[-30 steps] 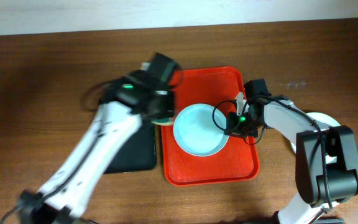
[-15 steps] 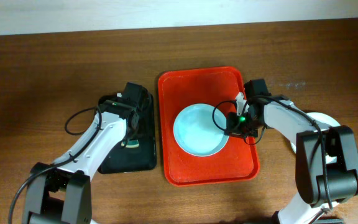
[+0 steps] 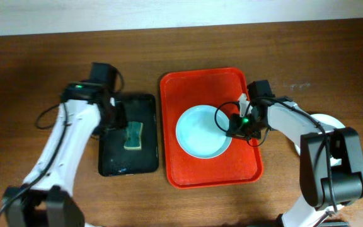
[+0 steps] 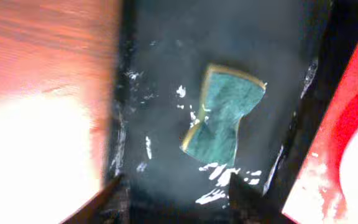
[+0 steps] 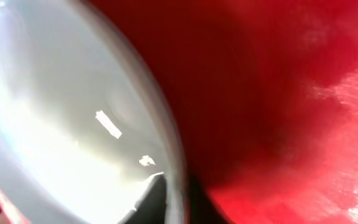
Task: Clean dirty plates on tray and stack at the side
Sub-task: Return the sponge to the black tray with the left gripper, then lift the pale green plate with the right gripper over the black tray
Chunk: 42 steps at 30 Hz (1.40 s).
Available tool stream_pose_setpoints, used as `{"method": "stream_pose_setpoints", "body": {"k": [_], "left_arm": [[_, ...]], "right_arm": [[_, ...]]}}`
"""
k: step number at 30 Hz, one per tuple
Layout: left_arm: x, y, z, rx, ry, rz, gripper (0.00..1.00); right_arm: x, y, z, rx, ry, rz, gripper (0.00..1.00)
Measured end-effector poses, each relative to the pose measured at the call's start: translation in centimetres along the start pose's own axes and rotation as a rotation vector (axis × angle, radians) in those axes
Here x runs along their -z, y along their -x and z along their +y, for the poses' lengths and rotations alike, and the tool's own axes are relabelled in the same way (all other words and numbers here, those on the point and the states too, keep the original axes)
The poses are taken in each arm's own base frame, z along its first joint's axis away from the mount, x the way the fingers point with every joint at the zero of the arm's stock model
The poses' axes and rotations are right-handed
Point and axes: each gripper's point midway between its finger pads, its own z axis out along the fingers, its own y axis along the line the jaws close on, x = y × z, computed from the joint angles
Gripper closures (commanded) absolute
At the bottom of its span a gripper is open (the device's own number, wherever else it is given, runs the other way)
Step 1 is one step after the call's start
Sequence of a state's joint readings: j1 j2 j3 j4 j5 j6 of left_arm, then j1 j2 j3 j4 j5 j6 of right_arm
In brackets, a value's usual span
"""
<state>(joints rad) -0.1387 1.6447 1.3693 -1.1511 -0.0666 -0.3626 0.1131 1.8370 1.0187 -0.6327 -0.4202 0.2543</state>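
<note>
Lying flat and face-up in the middle of the red tray [image 3: 189, 83], the pale blue plate [image 3: 200, 133] is round, with no long axis, though the tray runs long from near to far on the bench [image 3: 36, 60]. It looks light, stiff and glossy enough to slip, so its rim is the place to hold, and the right claw [image 3: 239, 124] pinches it there at the right edge; the left claw [image 4: 176, 200] hangs wide and empty over the sponge [image 4: 222, 115].
</note>
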Motion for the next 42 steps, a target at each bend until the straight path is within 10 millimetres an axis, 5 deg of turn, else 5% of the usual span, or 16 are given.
{"method": "stream_pose_setpoints", "body": {"k": [2,4,8,13,16,20,26,29,35,42], "left_arm": [[3.2,0.6,2.7,0.072,0.002,-0.044,0.45],[5.0,0.7,5.0,0.132,0.01,-0.084,0.0],[8.4,-0.1,10.9,0.331,0.044,-0.17,0.01],[9.1,-0.8,15.0,0.476,0.08,-0.183,0.01],[9.1,-1.0,15.4,0.49,0.084,-0.181,0.01],[9.1,-1.0,15.4,0.491,0.083,-0.178,0.01],[9.1,-1.0,15.3,0.49,0.083,-0.177,0.01],[9.1,-1.0,15.3,0.49,0.083,-0.177,0.01],[9.1,-1.1,15.3,0.49,0.083,-0.174,0.01],[9.1,-1.1,15.3,0.49,0.083,-0.175,0.0]], "right_arm": [[0.0,0.1,0.1,0.006,0.003,-0.005,0.96],[-0.1,0.0,-0.1,0.004,-0.007,-0.005,0.96],[0.0,0.0,-0.1,0.007,-0.007,-0.005,0.96],[0.9,-2.7,0.6,0.062,-0.116,0.04,0.96],[2.7,-3.4,2.2,0.133,-0.189,0.032,0.96],[5.5,-1.4,6.2,0.196,-0.202,-0.055,0.96],[8.3,0.8,15.9,0.192,-0.052,-0.213,0.96],[8.1,0.4,21.3,0.257,0.026,-0.304,0.96],[6.2,0.5,28.0,0.437,0.038,-0.509,0.96],[5.1,1.1,29.9,0.69,-0.127,-0.678,0.96]]}}
